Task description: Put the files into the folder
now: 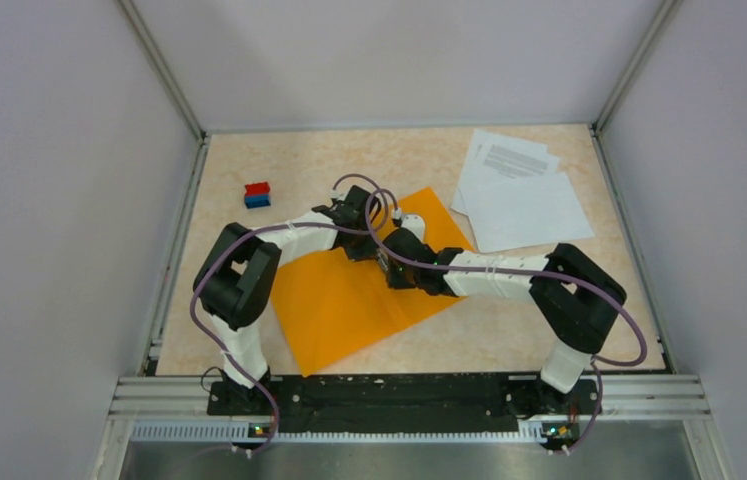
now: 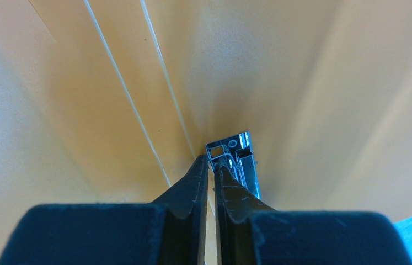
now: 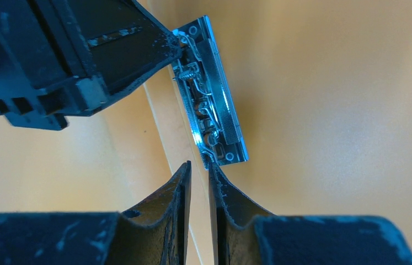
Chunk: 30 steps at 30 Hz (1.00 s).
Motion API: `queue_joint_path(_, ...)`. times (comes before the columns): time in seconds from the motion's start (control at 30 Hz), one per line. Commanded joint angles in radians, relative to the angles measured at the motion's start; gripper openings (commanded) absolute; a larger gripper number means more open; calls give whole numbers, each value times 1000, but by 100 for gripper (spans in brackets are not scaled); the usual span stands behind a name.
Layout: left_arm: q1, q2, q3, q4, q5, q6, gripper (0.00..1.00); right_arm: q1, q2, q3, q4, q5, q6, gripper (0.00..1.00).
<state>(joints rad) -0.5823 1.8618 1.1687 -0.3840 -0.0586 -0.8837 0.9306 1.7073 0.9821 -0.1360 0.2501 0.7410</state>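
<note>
The orange folder (image 1: 349, 300) lies open on the table, and its inside fills both wrist views (image 2: 330, 83) (image 3: 330, 110). Its metal clip (image 3: 214, 105) sits beside the pale spine strip (image 3: 162, 116). My left gripper (image 1: 384, 213) (image 2: 212, 165) has its jaws closed, with the tips against the far end of the clip (image 2: 236, 152). My right gripper (image 1: 391, 252) (image 3: 198, 164) has its jaws nearly together, with the tips at the clip's near end and nothing between them. The files (image 1: 524, 190), white sheets, lie at the back right, off the folder.
A small red-and-blue block (image 1: 257, 194) stands at the back left. Grey walls close in the table on three sides. The two arms meet over the folder's far half. The left gripper's fingers (image 3: 137, 44) show in the right wrist view.
</note>
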Motion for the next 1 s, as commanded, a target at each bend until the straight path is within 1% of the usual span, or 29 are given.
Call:
queue_joint_path(0.0, 2, 78, -23, -63, -35, 29, 10, -11, 39, 38, 2, 50, -26, 18)
queue_joint_path(0.37, 2, 80, -21, -66, -33, 34, 9, -11, 76, 39, 34, 51, -32, 18)
queue_joint_path(0.5, 3, 80, -23, -68, -34, 36, 8, -11, 99, 46, 21, 49, -27, 11)
queue_joint_path(0.63, 5, 83, -20, -69, -34, 48, 8, -12, 112, 28, -3, 81, -16, 0)
queue_joint_path(0.7, 8, 92, -13, -84, -37, 76, 7, -7, 120, 13, -15, 101, -16, 0)
queue_joint_path(0.87, 29, 110, -8, -101, -34, 135, 0, 17, 187, 11, -68, 175, 9, 0)
queue_joint_path(0.97, 33, 114, -11, -105, -36, 161, 0, 25, 219, 9, -104, 219, 40, 0)
